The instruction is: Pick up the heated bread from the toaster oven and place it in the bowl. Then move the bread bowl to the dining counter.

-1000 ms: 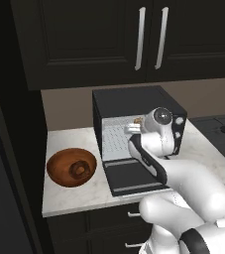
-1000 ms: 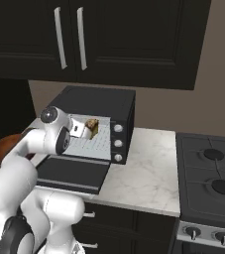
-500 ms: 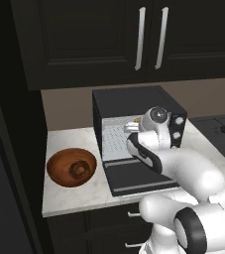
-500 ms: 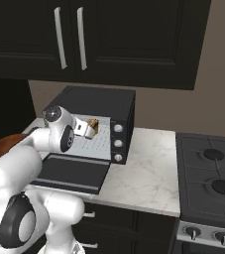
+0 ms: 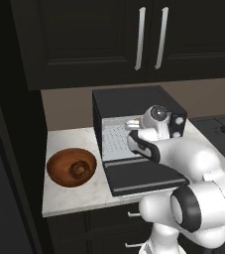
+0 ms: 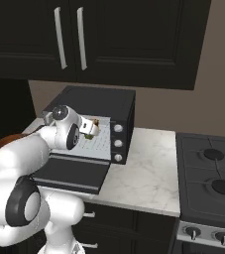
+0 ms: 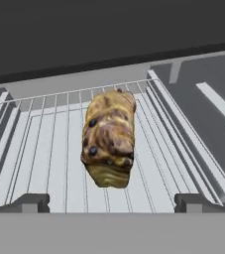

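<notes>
While the toaster oven (image 5: 134, 139) stands at the centre of the left base view with its door dropped flat toward the lower edge, there is one of each task thing here: one oven, one piece of bread, one bowl. The heated bread (image 7: 109, 137) lies on the wire rack (image 7: 49, 149) inside the oven, in the middle of the hand view, lengthwise from the lower centre toward the upper centre. The gripper (image 7: 111, 202) reaches into the oven mouth with its jaws spread wide, one dark tip at the lower left and one at the lower right of the hand view, the bread between and beyond them, touching neither.

The bowl (image 5: 72, 167) sits at the left of the left base view on the marble worktop (image 5: 74, 198), apart from the oven. In the right base view, only a sliver of the bowl's rim peeks out at the left edge behind the arm. That view shows three knobs (image 6: 118, 143) in a column on the oven's right side, a stove (image 6: 210, 188) with two burners at the lower right, and the bread as a small tan chunk beside the wrist. Two cabinet handles (image 5: 148, 38) hang at the upper centre of the left base view.

The bread is lumpy, tan-yellow with dark brown patches; the rack is thin silvery parallel wires; the bowl is round, reddish-brown wood with a darker centre; the oven is a black box.
</notes>
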Tool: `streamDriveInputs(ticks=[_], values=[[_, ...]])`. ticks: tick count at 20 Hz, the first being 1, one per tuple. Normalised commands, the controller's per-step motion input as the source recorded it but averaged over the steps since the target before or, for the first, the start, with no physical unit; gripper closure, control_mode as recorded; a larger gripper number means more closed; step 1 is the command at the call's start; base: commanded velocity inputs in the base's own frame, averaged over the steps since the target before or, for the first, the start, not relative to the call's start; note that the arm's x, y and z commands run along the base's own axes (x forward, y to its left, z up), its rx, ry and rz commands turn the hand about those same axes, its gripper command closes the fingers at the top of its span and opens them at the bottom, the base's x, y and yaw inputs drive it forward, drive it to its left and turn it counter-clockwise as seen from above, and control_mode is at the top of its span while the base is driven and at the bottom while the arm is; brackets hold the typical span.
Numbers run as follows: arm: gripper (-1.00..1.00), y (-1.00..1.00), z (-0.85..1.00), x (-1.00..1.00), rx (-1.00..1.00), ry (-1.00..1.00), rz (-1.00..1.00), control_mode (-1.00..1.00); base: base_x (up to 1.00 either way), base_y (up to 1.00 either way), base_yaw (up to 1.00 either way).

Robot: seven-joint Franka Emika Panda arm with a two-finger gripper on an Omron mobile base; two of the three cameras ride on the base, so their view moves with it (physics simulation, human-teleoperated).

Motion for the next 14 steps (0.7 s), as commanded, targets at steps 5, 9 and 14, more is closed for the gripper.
streamDriveInputs(ticks=[5, 9, 14], values=[[-1.0, 0.0, -0.06, 0.32, -0.01, 0.02, 0.0, -1.0, 0.0, 0.0, 0.0], [-1.0, 0.0, -0.16, 0.19, -0.04, 0.0, 0.0, -1.0, 0.0, 0.0, 0.0], [-1.0, 0.0, -0.2, 0.16, -0.04, 0.0, 0.0, -1.0, 0.0, 0.0, 0.0]])
